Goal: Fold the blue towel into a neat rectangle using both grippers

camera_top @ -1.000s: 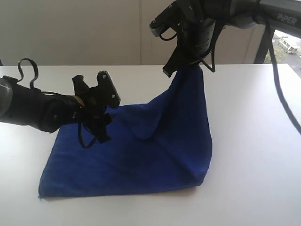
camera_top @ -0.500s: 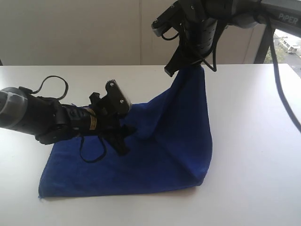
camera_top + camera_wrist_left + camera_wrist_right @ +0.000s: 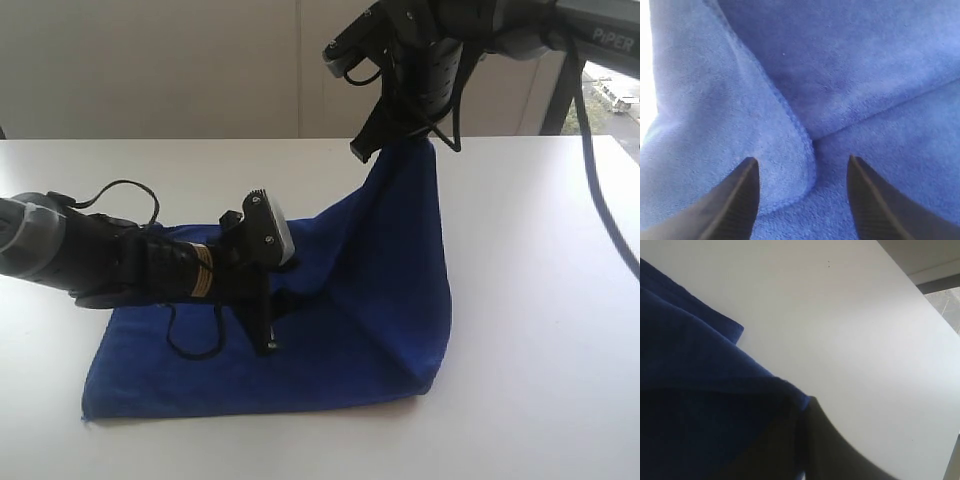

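Observation:
The blue towel (image 3: 340, 310) lies on the white table with its far right corner pulled up into a peak. My right gripper (image 3: 400, 140) is shut on that raised corner, high above the table; in the right wrist view the towel (image 3: 695, 405) drapes over one dark finger (image 3: 840, 450). My left gripper (image 3: 272, 290) hovers low over the towel's middle, pointing at the fold. Its jaws stand open in the left wrist view, with a hemmed flap of the towel (image 3: 790, 130) between the fingertips (image 3: 740, 200) and nothing gripped.
The white table (image 3: 540, 300) extends around the towel on all sides. A wall runs behind it, with a dark window frame (image 3: 560, 90) at the far right.
My left gripper has moved rightward and lower across the towel toward the fold. The right gripper has held the raised corner in place.

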`<state>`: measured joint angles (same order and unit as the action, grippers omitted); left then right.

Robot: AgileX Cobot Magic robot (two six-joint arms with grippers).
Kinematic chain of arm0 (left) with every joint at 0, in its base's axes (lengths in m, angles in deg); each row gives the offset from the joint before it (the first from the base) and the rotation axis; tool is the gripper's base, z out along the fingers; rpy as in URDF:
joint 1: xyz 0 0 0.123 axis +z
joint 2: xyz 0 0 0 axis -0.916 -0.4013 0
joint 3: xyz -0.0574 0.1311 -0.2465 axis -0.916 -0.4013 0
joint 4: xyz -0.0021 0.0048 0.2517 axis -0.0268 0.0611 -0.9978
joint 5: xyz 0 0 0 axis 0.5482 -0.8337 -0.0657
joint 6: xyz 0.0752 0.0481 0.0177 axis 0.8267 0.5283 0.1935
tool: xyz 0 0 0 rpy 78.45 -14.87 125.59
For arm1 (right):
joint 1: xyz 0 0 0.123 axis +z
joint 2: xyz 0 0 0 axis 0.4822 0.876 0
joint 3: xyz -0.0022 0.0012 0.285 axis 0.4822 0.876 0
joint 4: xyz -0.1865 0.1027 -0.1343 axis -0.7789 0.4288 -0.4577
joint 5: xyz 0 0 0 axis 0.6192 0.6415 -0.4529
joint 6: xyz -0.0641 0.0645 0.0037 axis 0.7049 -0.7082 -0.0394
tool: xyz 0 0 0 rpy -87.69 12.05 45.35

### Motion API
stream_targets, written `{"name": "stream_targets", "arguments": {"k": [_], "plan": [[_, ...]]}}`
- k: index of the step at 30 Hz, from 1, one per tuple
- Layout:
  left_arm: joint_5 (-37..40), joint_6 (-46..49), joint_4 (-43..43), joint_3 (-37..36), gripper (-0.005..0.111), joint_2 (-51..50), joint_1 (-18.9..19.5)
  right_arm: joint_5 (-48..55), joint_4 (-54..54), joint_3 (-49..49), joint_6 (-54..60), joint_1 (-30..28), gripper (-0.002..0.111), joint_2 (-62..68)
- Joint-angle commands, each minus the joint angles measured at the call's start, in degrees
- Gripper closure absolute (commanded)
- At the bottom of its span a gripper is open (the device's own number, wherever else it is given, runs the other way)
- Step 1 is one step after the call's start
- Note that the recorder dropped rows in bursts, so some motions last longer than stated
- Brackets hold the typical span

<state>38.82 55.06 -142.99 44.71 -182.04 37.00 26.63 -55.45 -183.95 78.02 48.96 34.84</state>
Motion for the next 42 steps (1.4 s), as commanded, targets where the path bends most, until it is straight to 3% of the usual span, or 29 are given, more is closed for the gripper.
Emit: {"name": "stream_targets", "arguments": {"k": [1,18,24,35,38,42], "plan": [[-0.55,1.96,-1.37,-0.41,0.049,-0.99,-0.14,-0.14,-0.49,0.02,-0.66,-0.34,0.108,-0.64],[0.75,6.86,-0.39,-0.41,0.054,-2.95,-0.14,-0.14,0.8,0.02,-0.68,-0.34,0.108,-0.64],[1.61,9.14,1.32,-0.41,0.066,-2.95,-0.14,-0.14,0.8,0.02,-0.68,-0.34,0.108,-0.64],[1.32,10.08,2.76,-0.41,0.066,-2.74,-0.14,0.08,0.8,0.02,-0.68,-0.34,0.108,-0.64],[1.47,7.03,1.81,-0.41,0.061,-1.61,-0.14,0.08,0.8,0.02,-0.68,-0.34,0.108,-0.64],[4.12,4.74,-3.91,-0.41,0.041,-1.06,-0.14,-0.09,0.8,0.02,-0.68,-0.34,0.108,-0.64]]}}
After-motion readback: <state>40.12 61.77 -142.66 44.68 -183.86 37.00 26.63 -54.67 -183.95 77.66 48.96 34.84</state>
